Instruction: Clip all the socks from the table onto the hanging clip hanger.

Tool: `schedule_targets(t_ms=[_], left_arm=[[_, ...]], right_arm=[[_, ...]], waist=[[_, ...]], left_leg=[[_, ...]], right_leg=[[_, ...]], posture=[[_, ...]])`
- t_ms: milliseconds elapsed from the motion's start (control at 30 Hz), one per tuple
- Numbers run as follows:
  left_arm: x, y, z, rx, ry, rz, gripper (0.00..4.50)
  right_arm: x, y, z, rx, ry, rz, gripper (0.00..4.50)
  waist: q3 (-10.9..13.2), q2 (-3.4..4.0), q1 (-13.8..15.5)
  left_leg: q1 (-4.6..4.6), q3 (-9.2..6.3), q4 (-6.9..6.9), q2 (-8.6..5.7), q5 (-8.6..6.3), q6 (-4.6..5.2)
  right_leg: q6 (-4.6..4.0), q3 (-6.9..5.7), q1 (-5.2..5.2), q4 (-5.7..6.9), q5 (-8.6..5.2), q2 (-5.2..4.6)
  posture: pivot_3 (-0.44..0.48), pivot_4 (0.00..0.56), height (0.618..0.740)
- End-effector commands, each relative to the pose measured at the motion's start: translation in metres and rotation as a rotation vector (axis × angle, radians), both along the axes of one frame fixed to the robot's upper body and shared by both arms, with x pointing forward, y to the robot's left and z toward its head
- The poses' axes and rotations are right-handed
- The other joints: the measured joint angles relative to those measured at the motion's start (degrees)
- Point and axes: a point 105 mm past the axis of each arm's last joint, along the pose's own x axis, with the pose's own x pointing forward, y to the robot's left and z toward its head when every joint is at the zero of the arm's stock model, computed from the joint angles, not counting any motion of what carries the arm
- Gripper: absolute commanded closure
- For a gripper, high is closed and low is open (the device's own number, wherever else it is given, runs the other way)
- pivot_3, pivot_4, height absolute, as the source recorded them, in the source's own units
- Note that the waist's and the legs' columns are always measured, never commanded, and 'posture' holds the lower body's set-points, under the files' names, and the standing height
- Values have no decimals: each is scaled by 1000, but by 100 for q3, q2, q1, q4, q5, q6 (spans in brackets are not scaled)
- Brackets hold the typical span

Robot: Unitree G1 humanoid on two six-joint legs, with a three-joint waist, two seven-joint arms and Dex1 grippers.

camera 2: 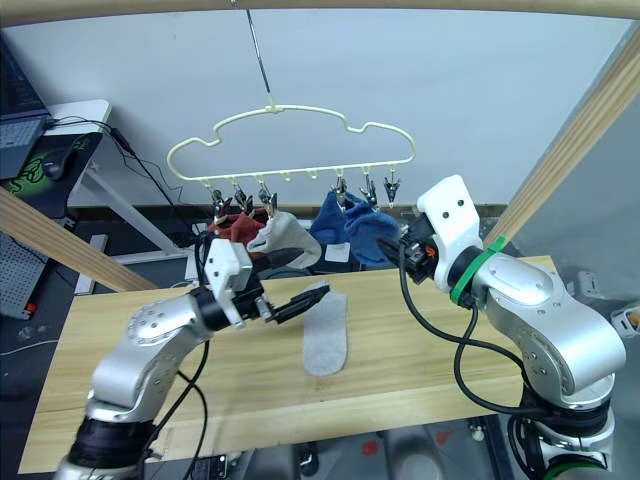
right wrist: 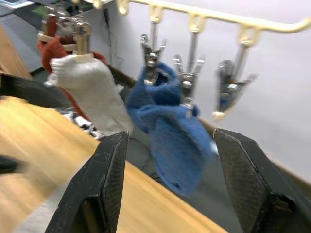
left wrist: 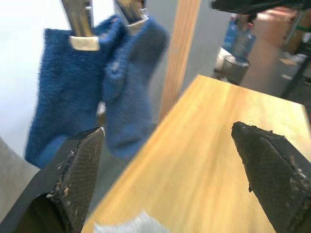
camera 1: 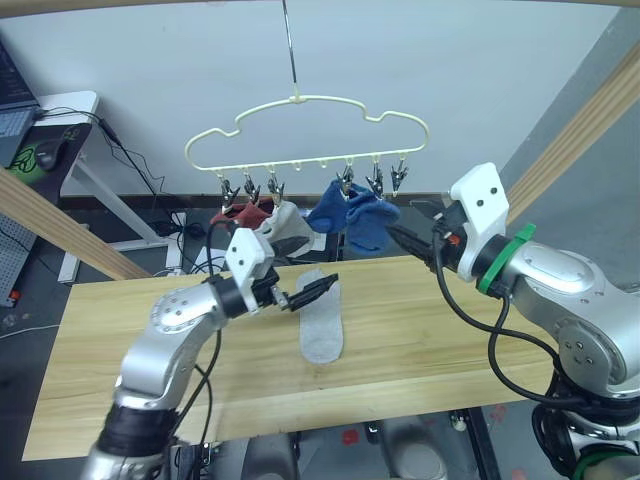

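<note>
Where the table (camera 1: 420,330) runs widest across the head views, one light grey sock (camera 1: 321,320) is seen lying flat on the planks, lengthwise, roughly under the middle of the clip hanger (camera 1: 305,135). Just beside that sock, on the side of the robot's left arm, the left gripper (camera 1: 318,289) is held well above the wood with its tip over the sock's upper end; in the left wrist view its two black fingers (left wrist: 73,179) are spread wide apart and nothing is held between them.

Farther back, the right gripper (right wrist: 167,184) is raised off the table and aimed at the blue socks; its fingers too are parted, with nothing gripped (the gap is plain in the right wrist view).

Beyond the table's far edge, the pale yellow hanger is hung by a thin metal hook (camera 1: 289,45). Five socks are clipped along its lower edge: two rust red socks (camera 1: 240,217) at the end nearest the left arm, then a light grey one (right wrist: 90,92), then two blue socks (camera 1: 352,215). The last clip (camera 1: 399,176), at the end nearest the right arm, holds nothing. No writing or brand mark can be read on any of these things.
</note>
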Motion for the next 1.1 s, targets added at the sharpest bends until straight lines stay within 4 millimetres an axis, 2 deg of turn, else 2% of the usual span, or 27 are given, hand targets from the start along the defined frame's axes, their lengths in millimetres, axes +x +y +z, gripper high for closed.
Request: schedule_targets(t_ms=[33, 233, 700, 833, 1100], left_arm=[[-21, -1, 15, 6, -13, -66, 42], [-30, -4, 31, 3, -14, -105, 42], [-7, -13, 63, -73, -78, -90, 42], [-1, -21, 72, -97, -92, -98, 42], [3, -28, 73, -108, -92, -105, 42]], right_arm=[[-2, -5, 14, 3, -124, -28, 1572], [15, -13, 8, 28, -120, -114, 1572], [27, -5, 5, 84, -130, -159, 1572], [30, -1, 4, 114, -119, -179, 1572], [38, 5, -1, 167, -82, -213, 1572]], waist=[[-45, 2, 8], [-158, -9, 16], [-363, -16, 18], [-372, -21, 14], [-372, -21, 6]], left_leg=[[0, 0, 0, 0, 0, 0], [6, 2, 7, -2, 2, -1], [11, 7, 57, 0, 4, 4], [27, 7, 59, -1, 5, 6], [81, 7, 57, 0, 5, 8]], right_leg=[[0, 0, 0, 1, 0, 0], [2, 2, 7, 0, 10, 3], [5, 1, 34, 11, 23, 14], [5, 7, 42, 24, 24, 16], [15, 16, 82, 32, 17, 22]], posture=[[-190, 214, 735], [-161, 187, 735], [-165, 171, 735], [-171, 174, 735], [-174, 180, 735]])
